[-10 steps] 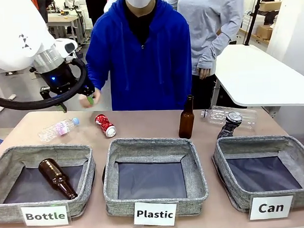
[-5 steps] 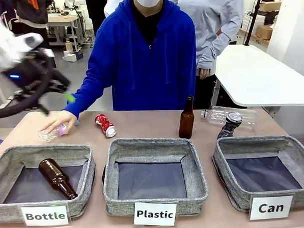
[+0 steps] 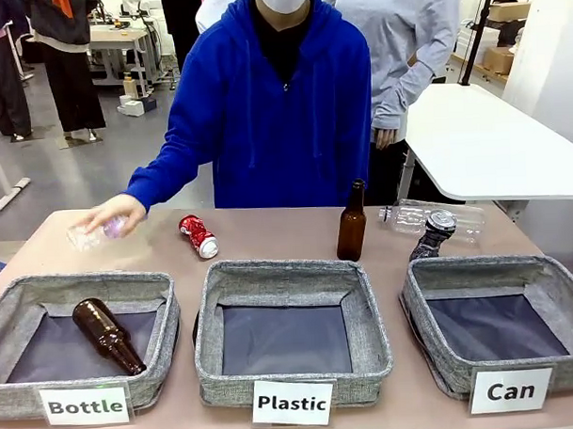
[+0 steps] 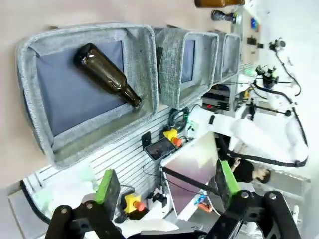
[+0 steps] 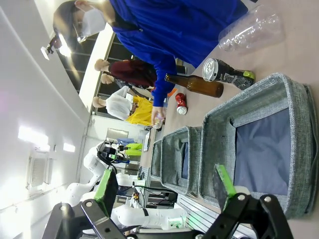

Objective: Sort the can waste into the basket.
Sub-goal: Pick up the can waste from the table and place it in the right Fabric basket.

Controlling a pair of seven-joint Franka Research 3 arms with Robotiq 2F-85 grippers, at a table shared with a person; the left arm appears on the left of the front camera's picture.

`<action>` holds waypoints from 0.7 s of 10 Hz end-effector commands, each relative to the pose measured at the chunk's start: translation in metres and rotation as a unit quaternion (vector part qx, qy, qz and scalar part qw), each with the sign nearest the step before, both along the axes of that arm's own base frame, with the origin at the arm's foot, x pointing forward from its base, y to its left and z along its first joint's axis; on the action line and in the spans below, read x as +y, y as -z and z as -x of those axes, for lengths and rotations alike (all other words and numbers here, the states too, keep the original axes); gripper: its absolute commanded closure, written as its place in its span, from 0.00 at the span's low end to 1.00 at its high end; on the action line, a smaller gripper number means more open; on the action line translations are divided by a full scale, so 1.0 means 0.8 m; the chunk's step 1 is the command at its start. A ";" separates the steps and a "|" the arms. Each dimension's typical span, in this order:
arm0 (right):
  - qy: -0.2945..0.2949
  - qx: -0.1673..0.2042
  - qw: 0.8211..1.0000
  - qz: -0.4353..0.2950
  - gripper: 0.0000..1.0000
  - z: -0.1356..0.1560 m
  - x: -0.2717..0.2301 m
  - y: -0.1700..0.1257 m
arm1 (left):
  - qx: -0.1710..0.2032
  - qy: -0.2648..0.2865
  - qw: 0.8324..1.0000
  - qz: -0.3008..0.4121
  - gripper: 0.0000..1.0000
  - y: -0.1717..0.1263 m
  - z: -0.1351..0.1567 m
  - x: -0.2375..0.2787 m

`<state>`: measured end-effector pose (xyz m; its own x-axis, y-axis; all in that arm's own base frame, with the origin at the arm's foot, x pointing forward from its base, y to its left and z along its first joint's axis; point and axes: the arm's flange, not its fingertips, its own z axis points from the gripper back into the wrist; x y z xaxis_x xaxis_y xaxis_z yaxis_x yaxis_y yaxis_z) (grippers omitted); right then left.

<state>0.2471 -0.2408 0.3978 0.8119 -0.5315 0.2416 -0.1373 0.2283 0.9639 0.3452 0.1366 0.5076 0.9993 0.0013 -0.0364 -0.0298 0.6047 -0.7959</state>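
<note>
You are looking across a tan table [image 3: 268,236] at a person in a blue hooded top [image 3: 273,111], whose hand [image 3: 112,213] is on a small clear plastic bottle [image 3: 83,238] at the table's far left. Three square grey fabric baskets line the near edge: the basket labelled "Bottle" [image 3: 164,322] on the left, the basket labelled "Plastic" [image 3: 208,340] in the middle and the basket labelled "Can" [image 3: 428,341] on the right.

Your left gripper [image 4: 167,183] and right gripper [image 5: 165,183] both have their fingers spread wide, with nothing between them.

A large clear plastic bottle [image 3: 470,219] lies behind the Can basket. A lying brown glass bottle [image 3: 106,336] rests in the Bottle basket, and an upright brown glass bottle [image 3: 351,226] stands behind the Plastic basket. A dark crushed can [image 3: 432,236] sits just behind the Can basket's far left corner. A red crushed can [image 3: 199,236] lies on the table behind the gap between the Bottle and Plastic baskets.
</note>
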 end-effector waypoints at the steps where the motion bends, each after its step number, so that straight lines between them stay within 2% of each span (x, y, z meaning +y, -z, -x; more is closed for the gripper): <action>1: 0.004 -0.014 1.000 -0.005 0.00 -0.002 0.000 -0.003 | -0.003 -0.007 0.997 0.076 0.00 0.044 -0.020 0.009; 3: 0.004 -0.014 1.000 -0.005 0.00 -0.002 0.000 -0.003 | 0.023 -0.024 0.991 0.127 0.00 0.076 -0.028 -0.014; 4: 0.004 -0.014 1.000 -0.005 0.00 -0.002 0.000 -0.003 | 0.031 -0.032 0.989 0.139 0.00 0.079 -0.024 -0.019; 6: 0.004 -0.014 1.000 -0.005 0.00 -0.002 0.000 -0.003 | 0.057 -0.086 0.982 0.159 0.00 0.079 0.020 -0.010; 7: 0.004 -0.014 1.000 -0.005 0.00 -0.002 0.000 -0.003 | 0.052 -0.120 0.976 0.175 0.00 0.085 0.059 -0.009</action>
